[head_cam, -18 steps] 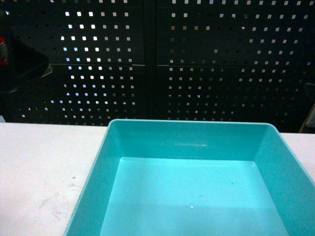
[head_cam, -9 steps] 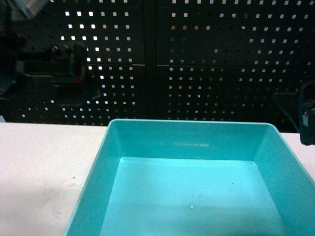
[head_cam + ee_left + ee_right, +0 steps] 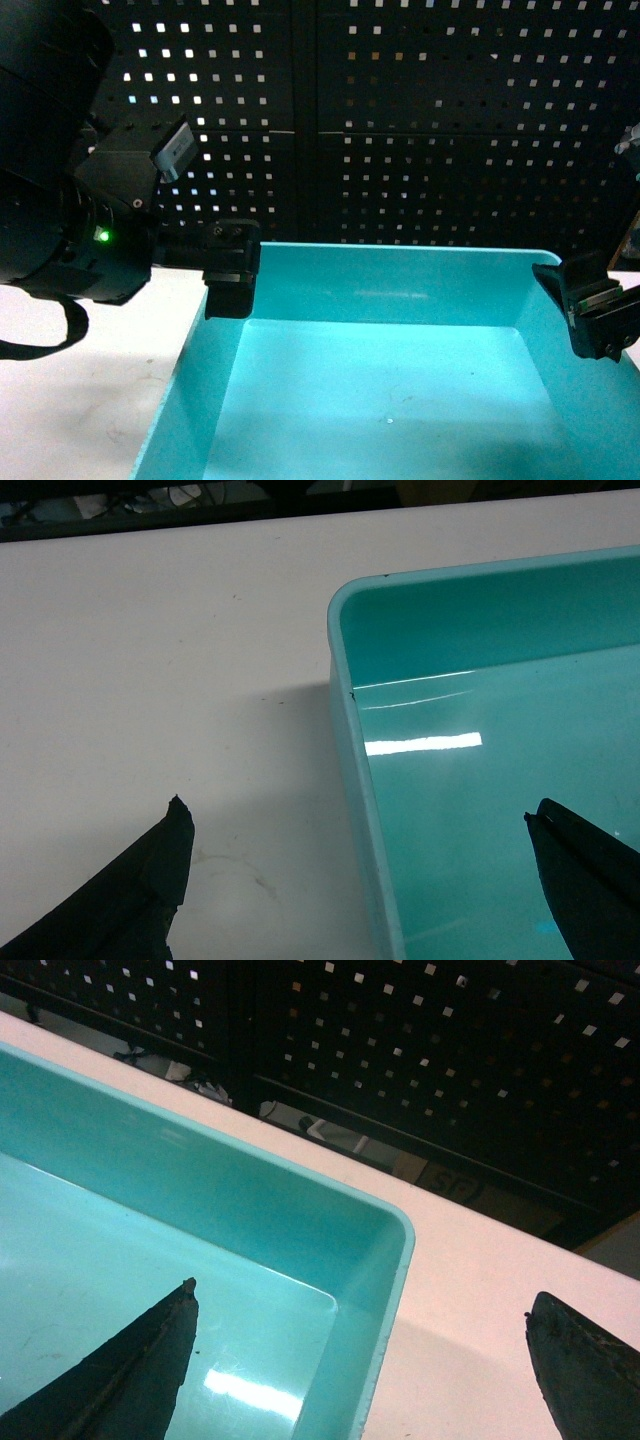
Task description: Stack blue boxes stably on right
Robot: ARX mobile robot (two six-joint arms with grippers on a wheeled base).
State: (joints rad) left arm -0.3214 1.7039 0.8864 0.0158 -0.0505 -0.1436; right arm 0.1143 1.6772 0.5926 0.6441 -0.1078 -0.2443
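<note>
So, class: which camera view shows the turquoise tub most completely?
The head view: the turquoise tub shows its back wall, both side walls and floor. The left wrist view shows only its left far corner; the right wrist view shows only its right far corner.

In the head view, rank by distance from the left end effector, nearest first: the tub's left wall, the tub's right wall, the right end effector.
1. The tub's left wall: right at the left end effector, whose open fingers straddle it in the left wrist view.
2. The tub's right wall: across the tub, on the right.
3. The right end effector: at that right wall, too close to call against it.
</note>
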